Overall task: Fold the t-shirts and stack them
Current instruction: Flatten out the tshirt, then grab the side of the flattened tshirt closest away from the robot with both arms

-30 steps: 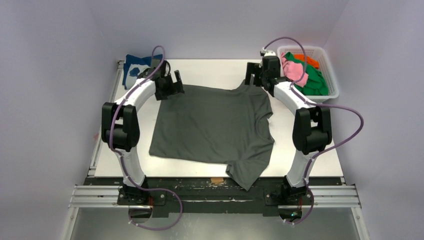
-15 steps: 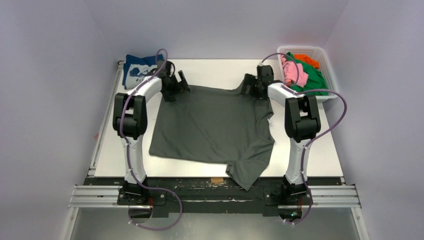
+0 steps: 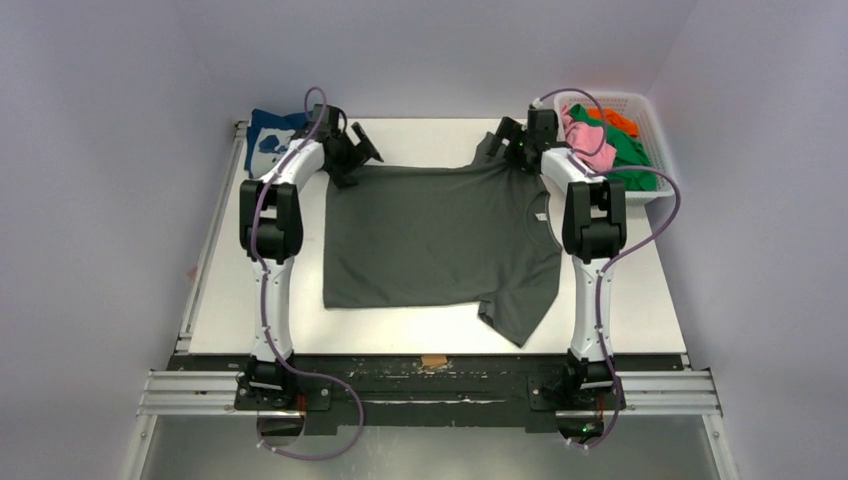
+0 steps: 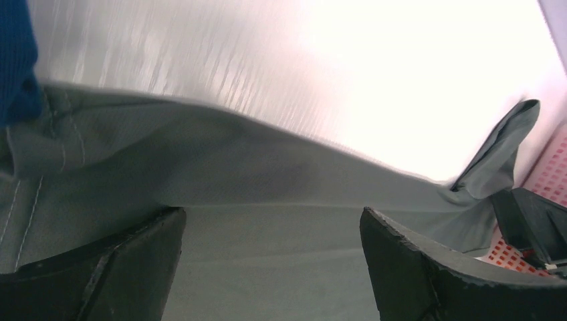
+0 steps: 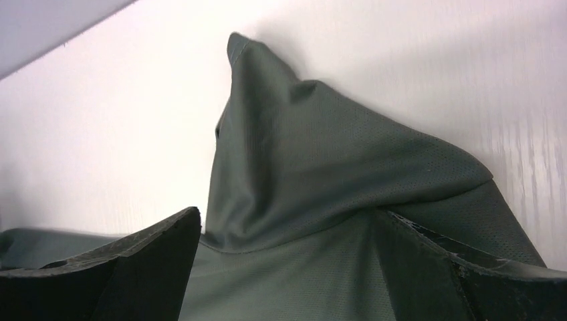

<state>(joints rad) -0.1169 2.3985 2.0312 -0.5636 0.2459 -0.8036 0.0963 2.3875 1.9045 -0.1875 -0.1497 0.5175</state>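
Both spread wide, the left claw [image 3: 357, 151] meets the stitched corner of the dark grey t-shirt [image 3: 440, 240], the right claw [image 3: 504, 142] its fine-mesh sleeve [image 5: 301, 140], bunched into a peak.

Dark grey t-shirt [image 3: 440, 240]: plain, spread flat mid-table [image 3: 230, 300], collar rightward, far sleeve bunched up.
Navy t-shirt [image 3: 268, 135]: white print, far-left corner.
Pink t-shirt [image 3: 585, 135], green t-shirt [image 3: 625, 160], orange t-shirt [image 3: 612, 118]: crumpled in basket [image 3: 665, 150].

Robot lab cell: plain pale walls [image 3: 440, 50], white table [image 3: 640, 300], aluminium mounting rail [image 3: 200, 390].
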